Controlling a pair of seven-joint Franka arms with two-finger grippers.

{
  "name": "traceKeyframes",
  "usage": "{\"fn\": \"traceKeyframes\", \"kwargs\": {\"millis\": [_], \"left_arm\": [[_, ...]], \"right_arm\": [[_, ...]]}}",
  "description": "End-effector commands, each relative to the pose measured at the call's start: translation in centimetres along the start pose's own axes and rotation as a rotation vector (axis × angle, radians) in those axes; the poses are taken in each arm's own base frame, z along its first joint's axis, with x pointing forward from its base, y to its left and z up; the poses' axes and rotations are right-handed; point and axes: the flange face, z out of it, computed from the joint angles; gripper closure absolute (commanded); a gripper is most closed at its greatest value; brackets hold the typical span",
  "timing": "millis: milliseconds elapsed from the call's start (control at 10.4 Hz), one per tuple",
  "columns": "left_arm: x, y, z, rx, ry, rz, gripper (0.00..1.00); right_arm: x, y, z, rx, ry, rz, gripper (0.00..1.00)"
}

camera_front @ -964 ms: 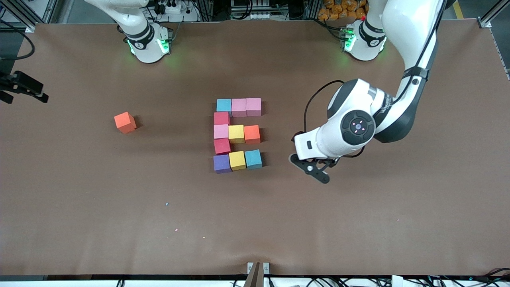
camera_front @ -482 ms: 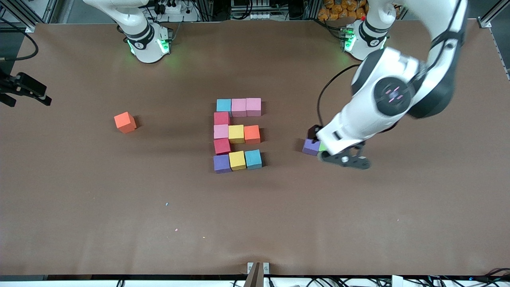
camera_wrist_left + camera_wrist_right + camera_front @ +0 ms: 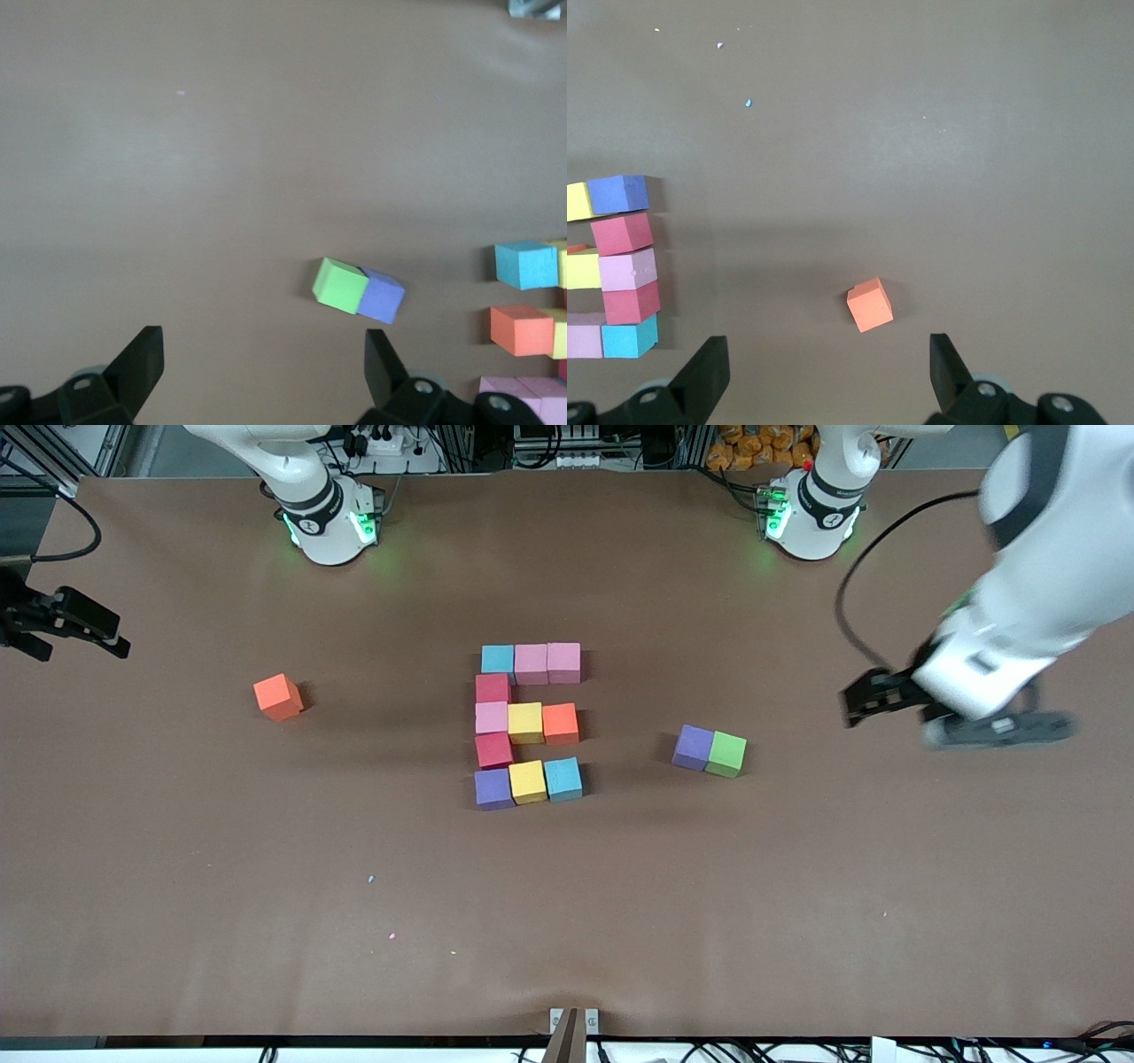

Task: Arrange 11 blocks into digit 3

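Eleven blocks form a blocky figure (image 3: 528, 723) at mid-table: three rows of three, linked by single red blocks (image 3: 493, 688) along the side toward the right arm's end. A loose orange cube (image 3: 278, 696) lies toward the right arm's end and shows in the right wrist view (image 3: 870, 305). A loose purple cube (image 3: 693, 747) touches a green cube (image 3: 726, 754) toward the left arm's end. My left gripper (image 3: 997, 729) hangs open and empty over bare table past the green cube (image 3: 339, 285). My right gripper (image 3: 66, 615) is open and empty at the table's edge.
The brown table (image 3: 567, 903) carries a few tiny crumbs (image 3: 371, 879) nearer the front camera. The arms' bases (image 3: 332, 522) stand along the table's edge farthest from the front camera. A small bracket (image 3: 573, 1020) sits at the nearest edge.
My left arm has swung away from beside the figure toward its own end of the table, uncovering the purple and green cubes. The right gripper has drifted slightly.
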Motion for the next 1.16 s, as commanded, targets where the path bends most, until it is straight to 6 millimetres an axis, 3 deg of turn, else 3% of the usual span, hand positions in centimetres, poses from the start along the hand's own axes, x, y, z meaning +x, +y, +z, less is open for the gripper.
{"fn": "traceKeyframes", "kwargs": {"millis": [0, 96, 193, 578, 868, 1061], "left_arm": [[-3.1, -5.8, -3.4, -0.033, 0.015, -0.074, 0.00], [-3.7, -8.7, -4.6, -0.062, -0.002, -0.132, 0.00], [-4.5, -9.0, -5.0, -0.059, -0.026, -0.138, 0.00], [-5.7, -8.3, -4.7, -0.049, -0.073, -0.126, 0.00], [-6.0, -7.4, -4.7, -0.041, -0.116, -0.099, 0.00], [-5.1, -8.9, -4.4, -0.025, -0.142, -0.064, 0.00]], "right_arm": [[-1.0, 0.5, -0.7, 0.008, 0.021, 0.017, 0.00], [-0.3, 0.5, -0.6, 0.007, 0.053, 0.017, 0.00], [0.5, 0.1, -0.3, 0.006, 0.068, 0.016, 0.00], [3.4, -0.2, -0.2, 0.001, 0.080, 0.008, 0.00], [3.3, -0.2, 0.1, 0.003, 0.071, 0.008, 0.00], [2.6, 0.2, 0.8, 0.003, 0.007, 0.008, 0.00]]}}
